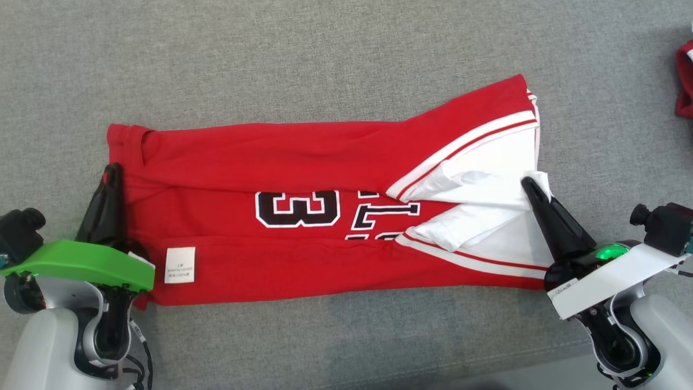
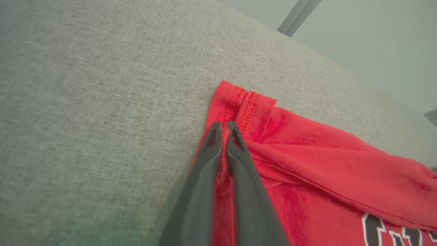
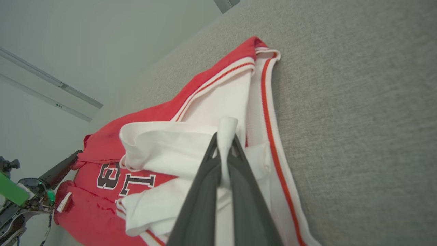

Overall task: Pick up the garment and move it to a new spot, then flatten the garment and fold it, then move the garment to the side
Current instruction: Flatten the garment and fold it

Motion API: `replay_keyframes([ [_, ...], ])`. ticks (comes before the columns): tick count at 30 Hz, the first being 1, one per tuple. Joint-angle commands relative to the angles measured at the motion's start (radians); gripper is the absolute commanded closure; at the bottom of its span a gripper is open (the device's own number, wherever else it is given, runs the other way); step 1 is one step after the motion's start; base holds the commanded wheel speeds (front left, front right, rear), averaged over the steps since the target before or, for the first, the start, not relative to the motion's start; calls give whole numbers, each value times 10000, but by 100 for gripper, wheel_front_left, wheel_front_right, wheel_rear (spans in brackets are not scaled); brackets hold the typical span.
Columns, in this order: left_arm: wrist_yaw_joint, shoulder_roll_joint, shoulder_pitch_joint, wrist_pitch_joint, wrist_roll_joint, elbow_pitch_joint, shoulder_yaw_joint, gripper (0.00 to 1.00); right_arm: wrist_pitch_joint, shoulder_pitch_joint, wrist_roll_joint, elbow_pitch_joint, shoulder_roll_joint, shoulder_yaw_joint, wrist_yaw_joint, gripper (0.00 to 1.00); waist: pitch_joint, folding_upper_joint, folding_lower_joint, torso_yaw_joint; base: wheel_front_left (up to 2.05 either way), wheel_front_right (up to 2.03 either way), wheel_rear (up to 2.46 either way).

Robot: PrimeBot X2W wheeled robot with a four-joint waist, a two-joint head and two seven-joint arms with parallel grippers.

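- The left tool (image 2: 223,125) is nipped narrow on the red hem at one end of the shirt (image 1: 303,162).
- The right tool (image 3: 225,140) is closed on a fold of white cloth at the shirt's other end, with the cloth standing up between its fingers.
- The shirt lies stretched between them as a long band on the grey surface (image 1: 325,54), touching it along its whole length.
- Both long sides appear turned in toward the middle, so the flattening and first folds look done. Folding end to end and moving it aside seem left to do.
- A black number (image 1: 298,208) with a white outline reads "3". The letters (image 1: 385,216) beside it are partly hidden by folds.
- The print on the white label (image 1: 180,265) near the left tool is too small to read.
- Another red cloth (image 1: 685,81) sits at the far right edge, well apart.
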Motion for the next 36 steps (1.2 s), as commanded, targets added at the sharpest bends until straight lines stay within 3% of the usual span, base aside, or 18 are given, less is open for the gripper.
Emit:
replay_keyframes([
  [1, -33, -13, 114, 19, -59, 87, -41, 34, 41, 144, -195, 114, 14, -53, -1, 55, -23, -1, 0, 35, 0, 0, 0],
  [2, -63, -51, 139, 1, -11, 177, -118, 0, 73, 172, -292, 195, 108, -75, -1, 8, -43, -1, 0, 47, 0, 0, 0],
  [3, -51, -76, 135, -85, 90, 262, -162, 0, 86, 194, -434, 277, 186, -99, -1, 0, -62, -1, 0, 54, 0, 0, 0],
  [8, 236, -147, 346, -972, 864, 368, -321, 0, -75, 304, -1465, 398, 473, -407, -1, 0, -283, -1, 0, -35, 0, 0, 0],
  [13, 850, -333, 619, -1998, 1684, -159, -330, 0, -301, 351, -2871, 296, 897, -1254, -1, 0, -705, -1, 0, -176, 0, 0, 0],
  [21, 1269, -409, 444, -2487, 3078, -1272, -49, 0, -368, -119, -4747, 134, 1770, -2657, -1, 0, -1014, -1, 0, -178, 0, 0, 0],
  [27, 1096, -666, 535, -2505, 3755, -1821, 346, 0, -371, -338, -5554, 389, 2147, -3084, 0, 0, -1261, -1, 0, -65, 0, 0, 0],
  [36, 496, -450, 1408, -2511, 4515, -1513, 277, 0, -371, -274, -6489, 1138, 2439, -3446, -1, 0, -1683, -1, 0, 149, 0, 0, 0],
])
